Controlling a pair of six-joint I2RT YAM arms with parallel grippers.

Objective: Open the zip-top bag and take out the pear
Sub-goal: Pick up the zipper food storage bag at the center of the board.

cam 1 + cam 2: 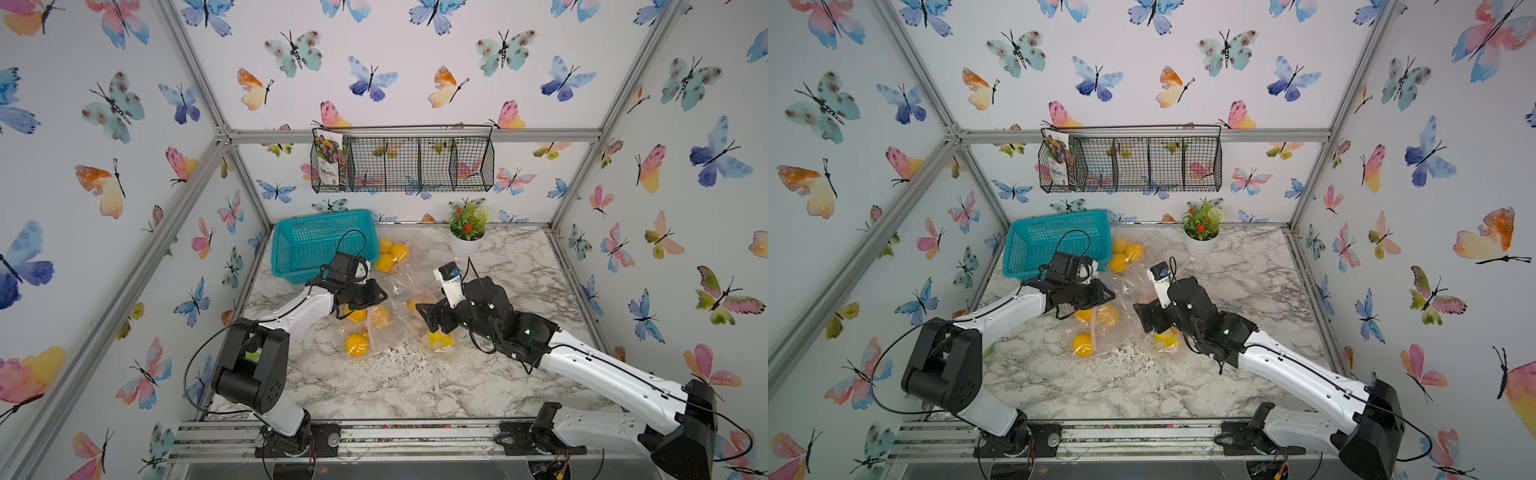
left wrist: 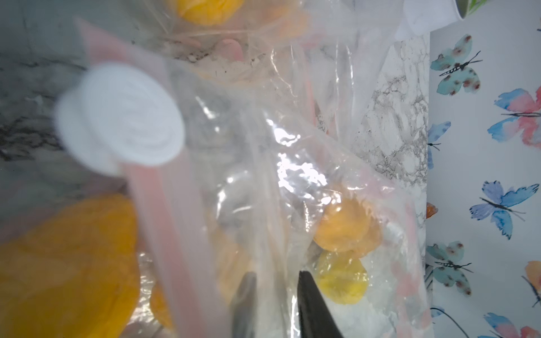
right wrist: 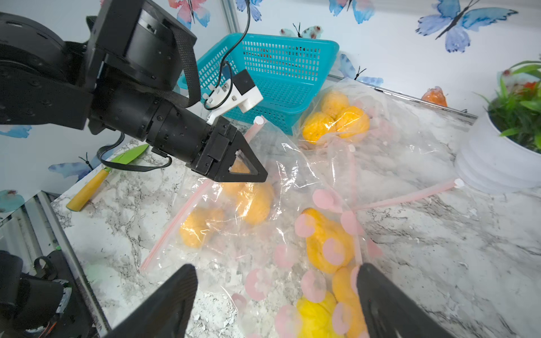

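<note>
Pink zipper strip (image 3: pixel 409 195) ends just beside pot (image 3: pixel 497 169) (white).

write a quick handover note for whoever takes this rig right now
Left gripper: fingers nearly together on the clear bag's plastic; firm grip unconfirmed.
Right gripper: open, over the pink-dotted bag.
Things: both bags lie on the table with yellow fruit inside; a third bag sits by the basket. White slider sits on the clear bag's pink zip.
Done: nothing out yet.
Left: open the zip, lift out the pear; which fruit it is, I can't tell.
</note>
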